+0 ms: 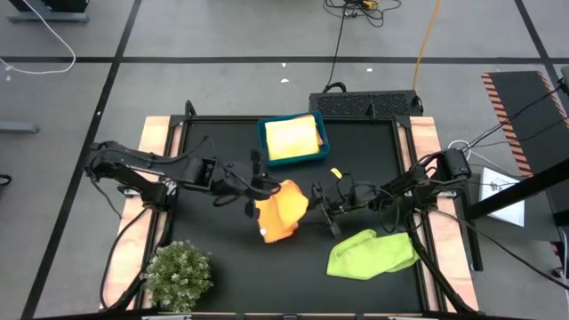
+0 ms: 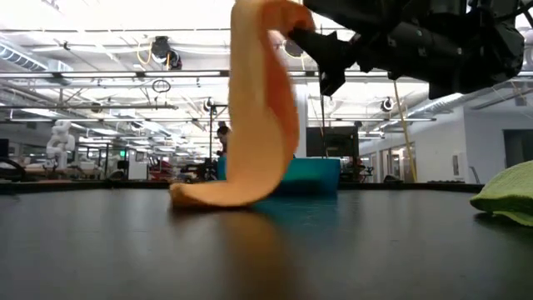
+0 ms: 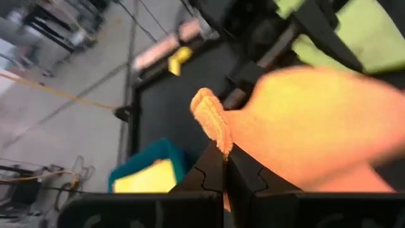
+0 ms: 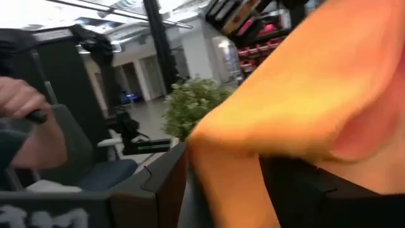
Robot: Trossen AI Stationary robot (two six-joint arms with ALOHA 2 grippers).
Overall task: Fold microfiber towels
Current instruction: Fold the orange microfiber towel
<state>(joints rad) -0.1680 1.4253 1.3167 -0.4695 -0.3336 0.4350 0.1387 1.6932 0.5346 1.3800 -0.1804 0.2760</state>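
The orange towel (image 1: pixel 283 212) hangs in the air just in front of the blue bin (image 1: pixel 292 139), lifted so that most of it drapes down and only its lower end trails on the table (image 1: pixel 222 267); holding it up like this probably lets the cloth hang out flat before a fold is laid. The left gripper (image 1: pixel 263 188) is clamped on the towel's upper edge, its two fingers pressed together on a bunched corner in its wrist view. The right gripper (image 1: pixel 322 197) meets the same towel from the other side of the bin's front, but whether its fingers are pinched on the cloth I cannot tell. A yellow towel (image 1: pixel 291 138) already lies folded inside the bin, which looks like the place for finished ones. A lime green towel (image 1: pixel 373 253) lies crumpled well in front of the bin toward the right arm, likely waiting its turn. No brand, label or readable writing shows on the towels or the bin.
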